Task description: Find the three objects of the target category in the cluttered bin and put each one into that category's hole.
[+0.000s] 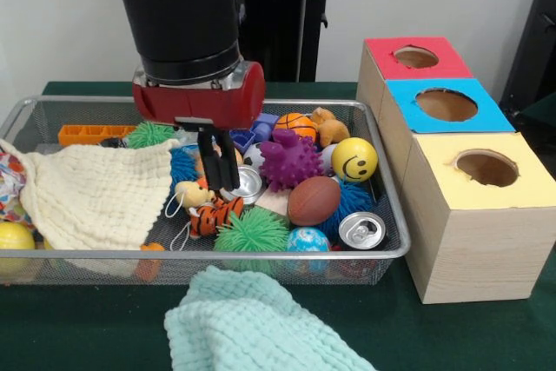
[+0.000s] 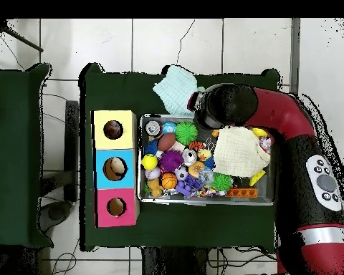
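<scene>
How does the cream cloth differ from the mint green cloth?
The cream woven cloth lies inside the wire mesh bin, draped over toys; the mint green waffle cloth lies outside it, on the dark green table. The cream one looks finer in weave, the mint one coarser. Both are rumpled, pale fabric.

The red and black arm (image 1: 187,23) comes straight down from the top of the front view, left of centre, its black cylindrical wrist ending in a red block. Below that block hangs the end effector (image 1: 219,175), pointing down, its 2 dark fingers (image 1: 228,162) close together with only a narrow gap. From overhead the arm (image 2: 304,165) curves up the right side and bends left.
</scene>
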Controlling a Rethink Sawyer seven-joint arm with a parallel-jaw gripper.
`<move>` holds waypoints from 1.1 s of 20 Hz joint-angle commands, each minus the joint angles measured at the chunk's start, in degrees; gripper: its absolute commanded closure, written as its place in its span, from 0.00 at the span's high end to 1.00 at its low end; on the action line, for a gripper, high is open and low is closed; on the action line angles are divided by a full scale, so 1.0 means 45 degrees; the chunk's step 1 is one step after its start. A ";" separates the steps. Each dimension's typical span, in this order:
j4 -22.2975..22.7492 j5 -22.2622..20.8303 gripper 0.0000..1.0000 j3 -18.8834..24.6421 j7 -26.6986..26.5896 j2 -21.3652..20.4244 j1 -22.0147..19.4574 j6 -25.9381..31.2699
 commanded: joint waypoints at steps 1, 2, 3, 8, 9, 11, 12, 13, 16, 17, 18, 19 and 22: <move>-0.0703 -0.1018 0.00 -0.0554 -0.1598 0.0086 0.0631 0.2536; -0.1500 -0.0810 0.00 -0.1522 0.0836 0.0240 0.1275 0.3370; -0.1225 -0.1332 0.00 -0.1209 -0.0097 0.0048 0.1031 0.1831; -0.2719 -0.1845 0.00 -0.1770 -0.0177 0.0592 0.1854 0.2517; -0.2815 -0.1783 0.00 -0.1767 -0.0328 0.0660 0.1820 0.2629; -0.3159 -0.1612 0.00 -0.1469 -0.1169 0.1150 0.1610 0.2872; -0.3425 -0.1532 0.00 -0.1373 -0.1333 0.1404 0.1620 0.3175; -0.3498 -0.1688 0.00 -0.1343 -0.1673 0.1424 0.1613 0.3036; -0.3300 -0.1749 0.00 -0.1276 -0.2306 0.1144 0.1524 0.3033; -0.3188 -0.1769 0.00 -0.1318 -0.2349 0.1008 0.1548 0.3130; -0.3076 -0.1789 0.00 -0.1359 -0.2391 0.0872 0.1572 0.3228; -0.2963 -0.1882 0.00 -0.1363 -0.2488 0.0873 0.1557 0.3002; -0.3300 -0.1927 0.00 -0.1074 -0.3054 0.1415 0.1276 0.2732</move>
